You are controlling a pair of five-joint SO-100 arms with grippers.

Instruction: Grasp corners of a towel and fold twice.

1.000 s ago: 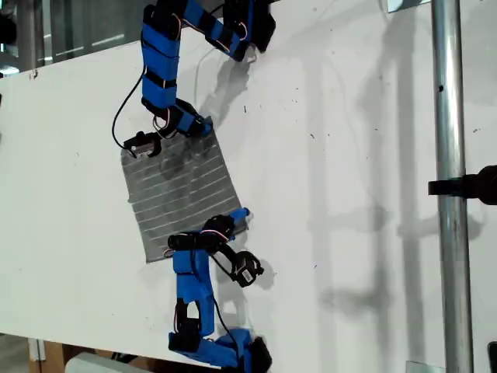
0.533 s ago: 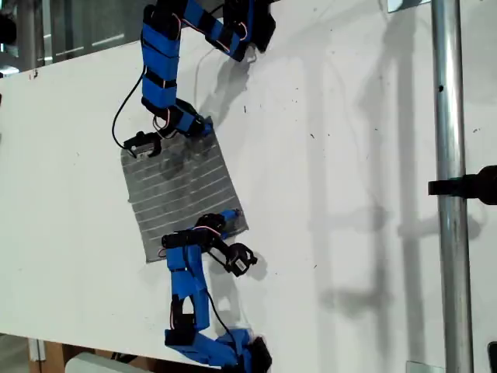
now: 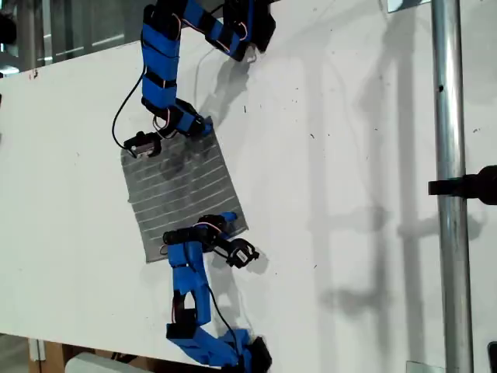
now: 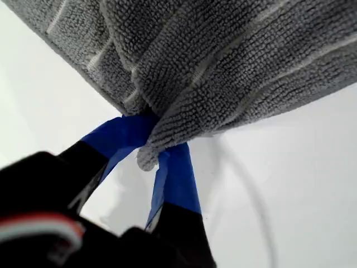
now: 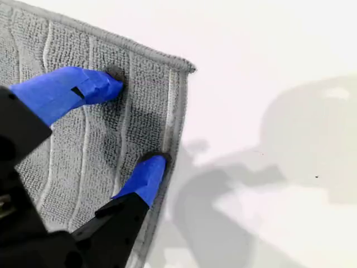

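Observation:
The grey striped towel [image 3: 182, 190] lies flat on the white table [image 3: 349, 155]. In the exterior view my first gripper [image 3: 203, 128] is at the towel's upper right corner. The first wrist view shows this gripper [image 4: 150, 151] shut on that bunched corner [image 4: 146, 159], with the towel [image 4: 223, 56] spreading beyond it. My second gripper [image 3: 227, 221] is over the towel's lower right part in the exterior view. It stands open [image 5: 135, 120] with both blue fingertips [image 5: 153, 167] resting on the towel [image 5: 67, 156], just short of its corner [image 5: 187, 66].
A vertical metal pole [image 3: 446, 186] with a black clamp [image 3: 470, 186] stands at the exterior view's right. The table's edge [image 3: 15, 78] runs along the exterior view's upper left. Arm shadows fall on the table beside the towel.
My second gripper has drawn back a little toward the exterior view's left, from the towel's lower right corner onto the cloth. The first arm has not moved.

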